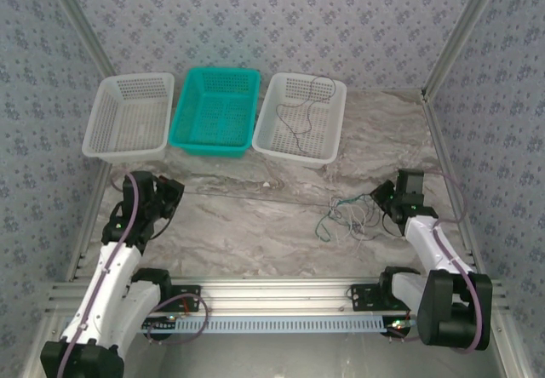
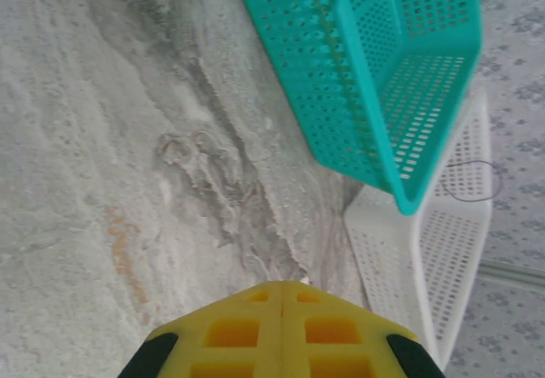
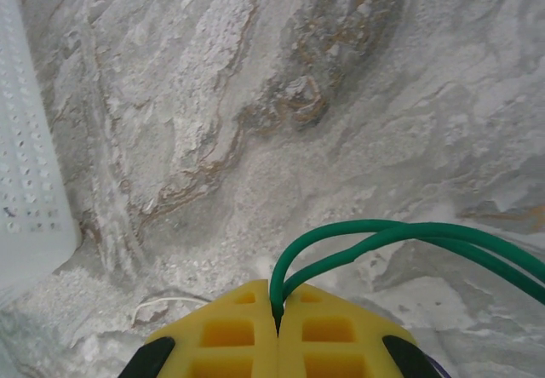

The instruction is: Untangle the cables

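Observation:
A small tangle of thin cables [image 1: 347, 216], green, white and dark, lies on the marble table just left of my right gripper [image 1: 379, 199]. In the right wrist view my right gripper [image 3: 278, 297] is shut on a green cable [image 3: 383, 237], which loops out of the closed yellow fingertips and runs off to the right. A thin white cable [image 3: 162, 303] lies on the table to the left of those fingers. One dark cable [image 1: 306, 110] is curled inside the right white basket [image 1: 328, 152]. My left gripper [image 2: 282, 286] is shut on a thin dark cable, far left over bare table [image 1: 173, 192].
Three baskets stand in a row at the back: white [image 1: 128, 114], teal [image 1: 215, 110] and white. The teal basket [image 2: 383, 71] and the white basket beside it [image 2: 451, 250] are close ahead of my left gripper. An aluminium rail [image 1: 272, 297] runs along the near edge.

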Motion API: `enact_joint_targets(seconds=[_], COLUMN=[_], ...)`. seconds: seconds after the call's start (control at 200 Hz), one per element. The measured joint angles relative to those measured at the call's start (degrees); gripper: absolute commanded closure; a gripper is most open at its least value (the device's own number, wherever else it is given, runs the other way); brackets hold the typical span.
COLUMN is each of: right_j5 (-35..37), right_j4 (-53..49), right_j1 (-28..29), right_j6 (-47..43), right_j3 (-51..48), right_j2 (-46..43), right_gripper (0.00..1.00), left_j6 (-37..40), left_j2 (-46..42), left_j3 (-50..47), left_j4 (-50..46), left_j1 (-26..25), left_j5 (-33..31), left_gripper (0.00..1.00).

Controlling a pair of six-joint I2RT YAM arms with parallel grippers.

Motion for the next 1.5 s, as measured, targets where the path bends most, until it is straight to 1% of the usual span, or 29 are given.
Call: enact_joint_targets(seconds=[0.07,0.095,0.23,0.305,0.35,0.4,0.435,0.48,0.525,0.61,0.635,0.695,0.77,0.904,0.984,1.109,1.159,1.229,1.324,1.429,1.499], right_j5=[1.05,1.33,2.58,2.93,2.8,2.58,2.51,2.71,3.52,4.87,5.14,5.62,6.05,7.08,7.56,8.35,8.81,9.92,10.91,11.32,11.39], right_j4=[-1.68,-2.4,-5.9,-6.78,-6.62,-6.05,-5.55,-5.09,-4.48,-4.85,-5.11,-5.42,-5.44,-5.49,-5.49,-5.51,-5.9,-6.69,-7.63,-8.31,-8.59], right_j1=[-1.84,-3.41,-12.76,-15.5,-15.63,-14.69,-13.31,-10.19,-5.97,1.68,3.56,6.86,9.31,12.24,13.57,14.53,14.53,14.53,14.53,14.53,14.53], right_j6=[0.02,0.22,1.53,2.19,2.4,2.56,2.51,2.25,1.36,-0.37,-0.9,-1.81,-2.49,-2.93,-2.93,-2.82,-2.43,-1.6,-0.66,0.0,0.28], right_j3=[0.0,-0.04,-0.22,-0.22,-0.33,-0.61,-0.87,-0.92,-0.83,0.42,1.01,2.54,4.22,7.41,9.07,10.56,10.91,11.45,12.13,12.61,12.92], right_j2=[-0.26,-0.5,-2.93,-4.17,-4.55,-4.57,-4.33,-3.41,-1.92,1.86,2.95,5.16,6.6,7.96,8.52,9.07,9.27,9.73,10.32,10.86,11.17], right_gripper=[1.0,1.0,1.0,1.0,0.99,0.97,0.94,0.92,0.92,0.95,0.96,0.97,0.97,0.97,0.98,0.98,0.99,0.99,0.99,1.0,1.0], left_j6=[1.25,1.7,5.25,7.06,7.69,8.35,8.7,9.35,10.43,13.51,14.62,18.08,22.84,32.5,37.27,42.73,44.81,47.47,50.25,52.11,52.46], left_j2=[0.13,0.02,-0.55,-0.55,-0.44,-0.17,0.15,0.5,0.68,0.98,1.03,1.09,1.11,1.16,1.84,8.33,13.0,20.94,32.68,45.53,51.8], left_j3=[0.0,0.02,0.92,1.77,1.81,1.75,1.44,0.52,-0.72,-2.86,-3.28,-3.58,-3.56,-2.97,-2.8,-1.64,0.46,4.5,12.72,23.39,27.82], left_j4=[-1.36,-1.99,-6.05,-7.19,-7.17,-7.1,-6.56,-5.29,-3.85,-1.75,-1.33,-0.48,1.14,4.09,8.66,16.79,18.84,20.57,20.61,20.22,20.5], left_j1=[2.38,3.67,13.0,17.38,18.78,19.21,19.19,18.69,17.44,11.91,9.7,4.17,-2.78,-15.8,-23.98,-36.63,-41.62,-47.21,-54.18,-59.87,-62.53], left_j5=[0.28,0.35,1.07,1.81,2.29,3.06,3.65,4.39,4.48,4.46,4.13,3.41,1.38,-1.46,-1.53,-1.44,-1.42,-1.66,-1.77,-1.36,-0.5], left_gripper=[1.0,1.0,1.0,1.0,1.0,1.0,1.0,1.0,0.87,0.54,0.46,0.35,0.28,0.26,0.25,0.24,0.24,0.24,0.25,0.28,0.29])
